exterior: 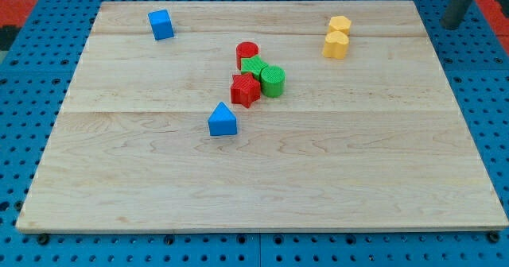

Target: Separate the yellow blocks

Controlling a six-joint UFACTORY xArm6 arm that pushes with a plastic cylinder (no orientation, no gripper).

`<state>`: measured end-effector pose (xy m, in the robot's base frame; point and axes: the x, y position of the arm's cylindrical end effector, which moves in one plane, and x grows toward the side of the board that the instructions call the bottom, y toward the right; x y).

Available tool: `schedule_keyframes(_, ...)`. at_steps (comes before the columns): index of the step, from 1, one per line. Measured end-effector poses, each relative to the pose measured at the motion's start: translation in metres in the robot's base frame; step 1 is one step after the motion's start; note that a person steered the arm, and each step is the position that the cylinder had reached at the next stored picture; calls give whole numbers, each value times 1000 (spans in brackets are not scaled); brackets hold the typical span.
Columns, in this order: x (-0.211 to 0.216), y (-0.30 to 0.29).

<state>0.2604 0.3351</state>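
Observation:
Two yellow blocks touch each other near the view's top right: a hexagonal one behind and a rounded, heart-like one in front. My tip is the lower end of the dark rod at the view's top right, off the wooden board's right edge, well to the right of the yellow pair and apart from it.
A cluster sits mid-board: red cylinder, green star-like block, green cylinder, red star-like block. A blue triangular block lies below it. A blue cube sits top left. The wooden board rests on blue pegboard.

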Motion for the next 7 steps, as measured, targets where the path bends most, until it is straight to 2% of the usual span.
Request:
schedule_keyframes(3,0,-11)
schedule_keyframes(4,-16,-35)
schedule_keyframes(5,-47,-92)
schedule_keyframes(6,-30,-154)
schedule_keyframes(7,21,-169)
